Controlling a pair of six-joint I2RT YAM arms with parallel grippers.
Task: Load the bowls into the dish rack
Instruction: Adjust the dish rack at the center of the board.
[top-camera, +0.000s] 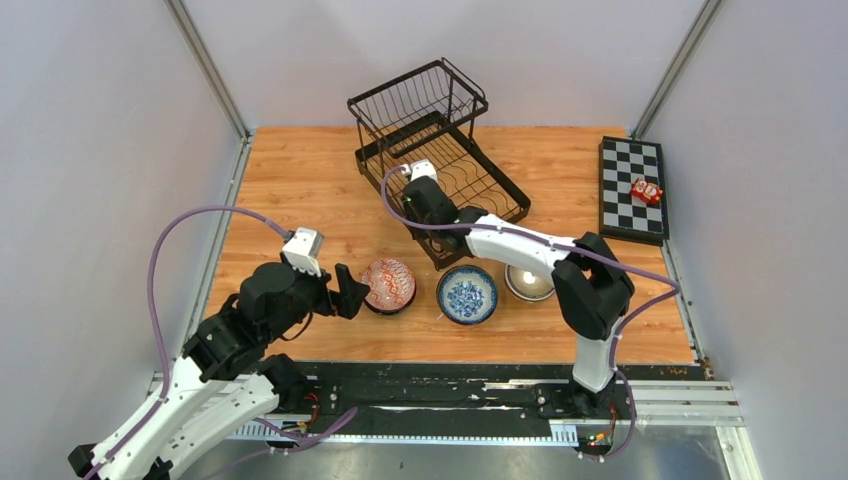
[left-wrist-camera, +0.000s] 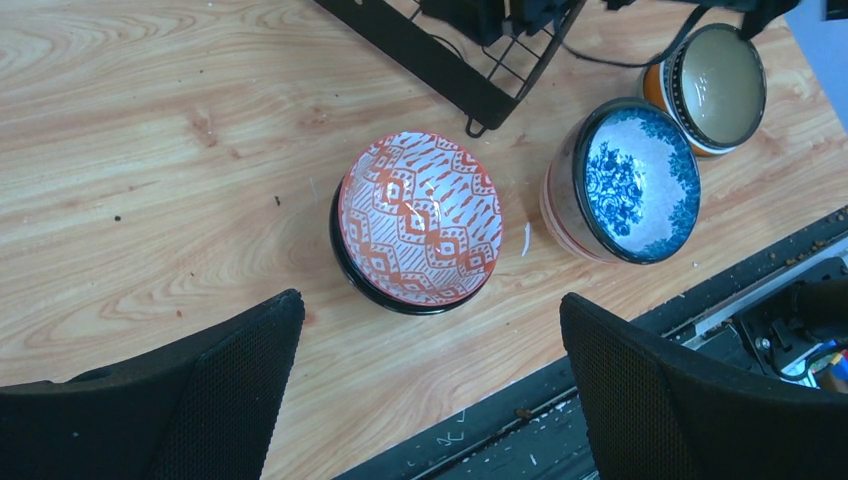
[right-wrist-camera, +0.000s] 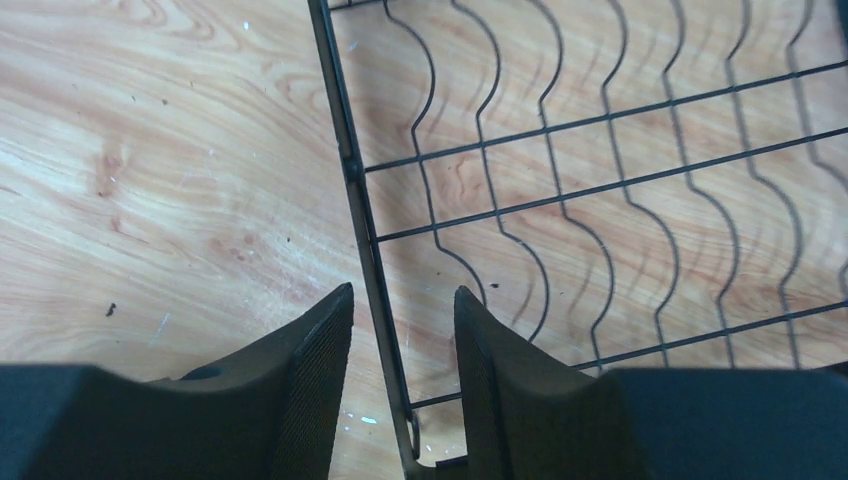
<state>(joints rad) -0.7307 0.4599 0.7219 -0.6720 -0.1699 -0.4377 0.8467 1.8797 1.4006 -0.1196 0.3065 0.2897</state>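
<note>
Three stacks of bowls stand in a row on the wooden table, topped by a red-patterned bowl (top-camera: 388, 285) (left-wrist-camera: 420, 220), a blue-and-white floral bowl (top-camera: 467, 294) (left-wrist-camera: 640, 185) and a cream bowl over an orange one (top-camera: 529, 283) (left-wrist-camera: 718, 85). The black wire dish rack (top-camera: 440, 150) (right-wrist-camera: 600, 180) sits behind them with nothing in it. My left gripper (top-camera: 345, 292) (left-wrist-camera: 428, 298) is wide open just short of the red-patterned bowl, not touching it. My right gripper (top-camera: 432, 205) (right-wrist-camera: 404, 290) is moving above the rack's near side rim, jaws partly open.
A black-and-white checkered board (top-camera: 632, 188) lies at the far right with a small red toy (top-camera: 646, 190) on it. The black base rail (left-wrist-camera: 620, 400) runs along the table's near edge. Grey walls close in the left, right and back.
</note>
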